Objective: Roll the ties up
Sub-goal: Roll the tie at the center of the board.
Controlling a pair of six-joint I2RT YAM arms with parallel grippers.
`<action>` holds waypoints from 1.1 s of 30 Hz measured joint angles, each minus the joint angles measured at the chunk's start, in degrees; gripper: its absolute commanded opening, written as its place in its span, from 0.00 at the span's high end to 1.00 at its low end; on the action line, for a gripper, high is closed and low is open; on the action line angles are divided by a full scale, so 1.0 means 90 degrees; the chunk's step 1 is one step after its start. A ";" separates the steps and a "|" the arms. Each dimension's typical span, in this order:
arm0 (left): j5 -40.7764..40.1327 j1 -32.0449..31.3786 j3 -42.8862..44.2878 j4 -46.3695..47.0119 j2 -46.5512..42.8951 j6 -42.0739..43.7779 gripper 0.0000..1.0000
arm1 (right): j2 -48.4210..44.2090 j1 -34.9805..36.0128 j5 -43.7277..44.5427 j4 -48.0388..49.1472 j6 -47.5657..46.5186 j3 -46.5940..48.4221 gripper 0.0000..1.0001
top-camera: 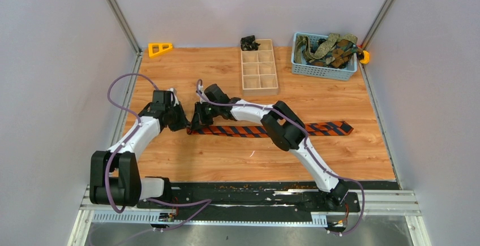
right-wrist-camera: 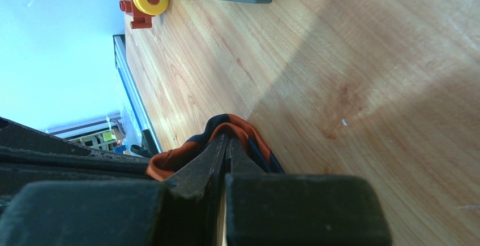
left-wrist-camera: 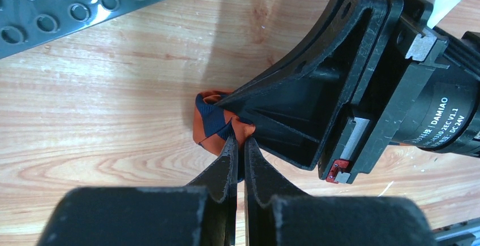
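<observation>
My left gripper pinches the folded end of the orange-and-navy striped fabric necktie near the wooden worktop's centre, while that fold hides the tips of my closed right gripper.

Well ahead of the right gripper, a wooden divided tray; off to its right, a blue basket. Far ahead of the left gripper, a yellow triangular piece. Underneath, wood-grain table.
</observation>
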 measured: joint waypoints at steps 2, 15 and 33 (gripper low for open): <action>-0.0002 -0.0070 0.0002 0.0017 0.0053 0.0000 1.00 | -0.0032 -0.0024 -0.0046 0.0131 0.0024 -0.0107 1.00; 0.0019 -0.0279 0.0010 0.0090 0.0233 -0.0002 1.00 | -0.0818 -0.0333 0.0010 0.0097 0.0000 -0.0950 1.00; -0.0403 -0.0279 0.0219 -0.0112 0.0051 0.0000 1.00 | -0.1268 -0.0083 -0.0017 -0.0063 -0.0134 -0.1423 1.00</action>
